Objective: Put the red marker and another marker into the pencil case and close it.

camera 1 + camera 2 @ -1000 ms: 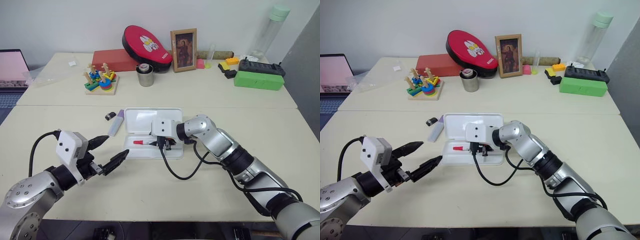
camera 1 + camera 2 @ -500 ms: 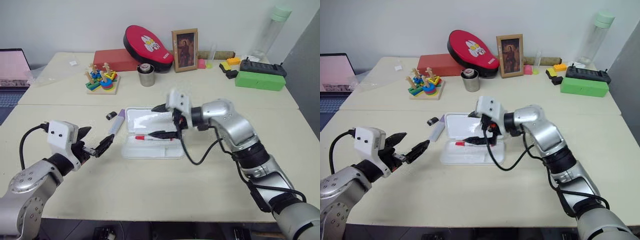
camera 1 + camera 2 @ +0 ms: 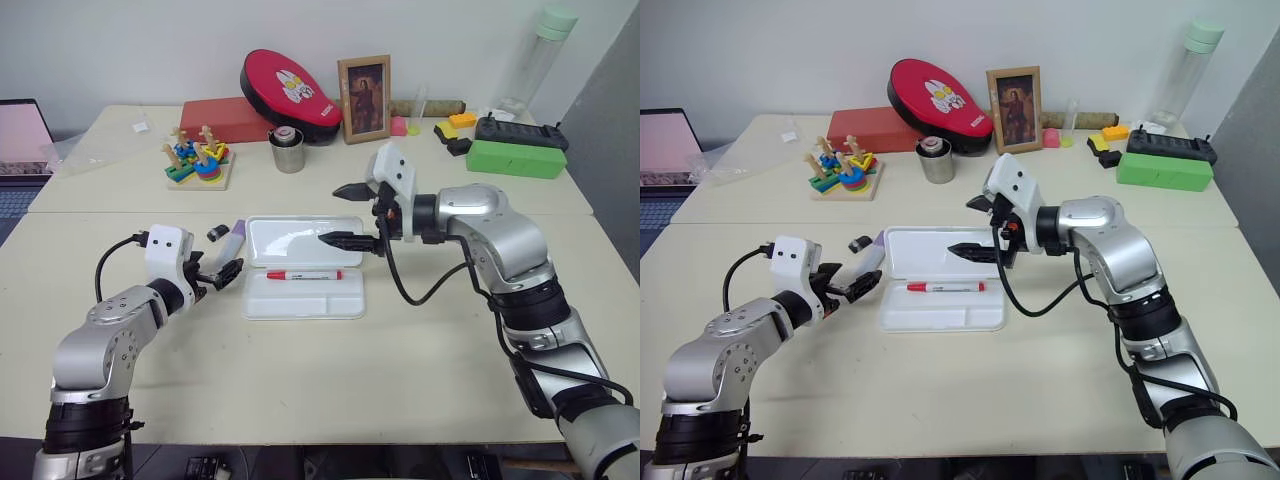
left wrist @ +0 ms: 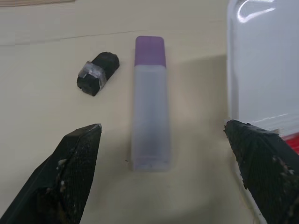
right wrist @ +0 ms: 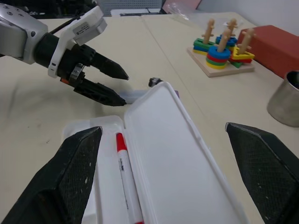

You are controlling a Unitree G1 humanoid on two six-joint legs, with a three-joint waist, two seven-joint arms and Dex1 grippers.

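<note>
**Ana:** While the left tool (image 3: 222, 272) hangs with its two black fingers spread wide and nothing between them, what worries you most?

**Ben:** The short, chunky pale lilac highlighter (image 4: 150, 105) lies flat on the cream surface (image 3: 300, 380), framed between those fingers in the left wrist view. One finger sits close to the wall of the flat white plastic pencil case (image 3: 305, 272). If the tool drops in like that, I judge it could catch the case's edge and shove the whole box sideways, or pinch the highlighter off-centre so that it rolls away.

**Ana:** And the small black stub (image 4: 97, 73) with the clear band, just beside the highlighter's purple end?

**Ben:** It could get nudged, or grabbed along with the highlighter, should the approach drift that way.

**Ana:** What about the right tool (image 3: 347, 215)?

**Ben:** It hovers above the raised lid, fingers apart and empty. It carries no risk, unless it comes down onto the lid.

**Ana:** What does the case hold?

**Ben:** The slim white-barrelled marker with the red cap (image 3: 304, 274) lies lengthwise in the shallow tray, alone. The highlighter is outside, near the case's left end, and the lid stands open.
</note>
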